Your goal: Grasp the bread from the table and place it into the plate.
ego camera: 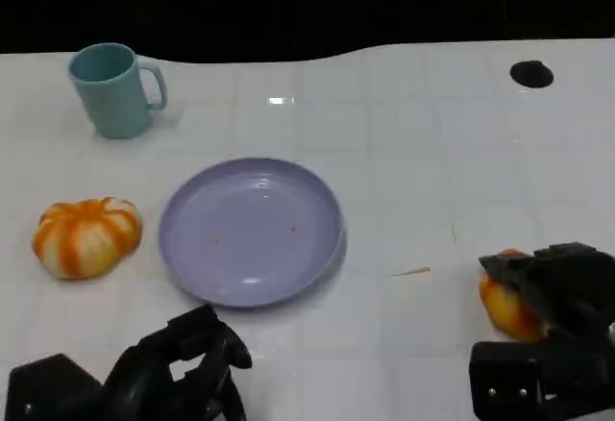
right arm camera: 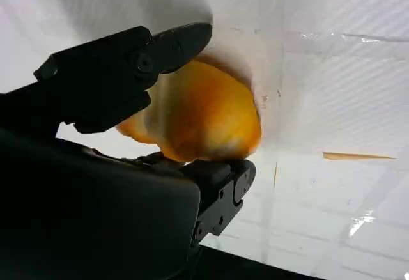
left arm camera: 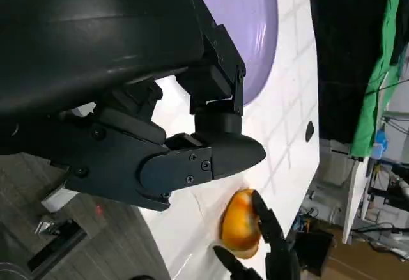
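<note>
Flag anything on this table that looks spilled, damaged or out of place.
Only small things: a thin orange sliver lies loose on the table right of the plate, which has a few tiny specks. Nothing is spilled or tipped.

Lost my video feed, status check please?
Right robot hand closing around bread, still on table. Left robot hand idle, holding nothing. Plate empty, path clear.

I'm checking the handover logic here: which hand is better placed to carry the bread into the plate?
The right hand: its fingers already close around the bread, to the right of the purple plate. The left hand sits below the plate, holds nothing, and is farther from that bread.
</note>
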